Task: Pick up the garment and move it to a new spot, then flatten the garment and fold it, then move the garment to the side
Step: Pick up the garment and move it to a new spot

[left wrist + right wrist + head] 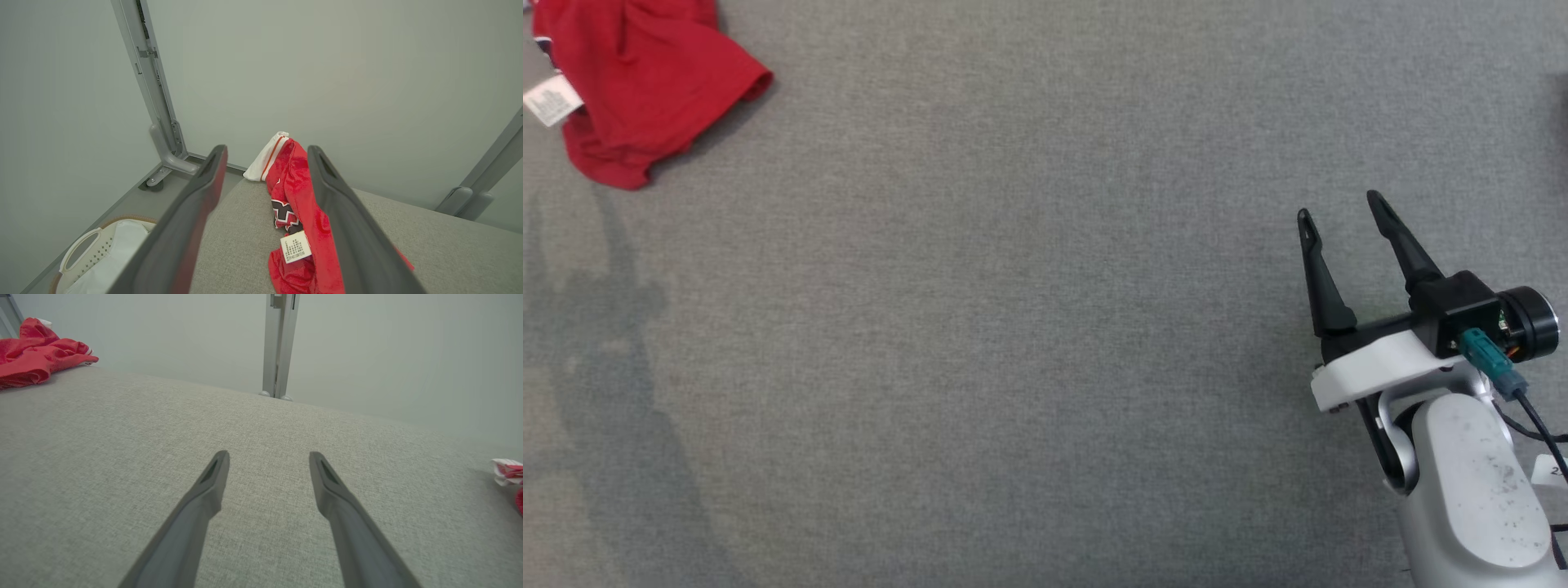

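A crumpled red garment (645, 82) with a white label lies at the far left corner of the grey padded table (1029, 327). In the left wrist view the garment (302, 212) shows red, white and dark patches, and sits just beyond and between the fingers of my left gripper (267, 152), which is open and holds nothing. My right gripper (1339, 208) stands open above the table at the lower right, far from the garment. From the right wrist view the garment (36, 355) is at the far left, and my right gripper (269, 455) is empty.
A white basket (102, 253) with cloth in it stands on the floor to the left of the table. Grey metal frame posts (155, 90) rise by the pale wall. Another red and white cloth (508, 473) lies at the table's right edge.
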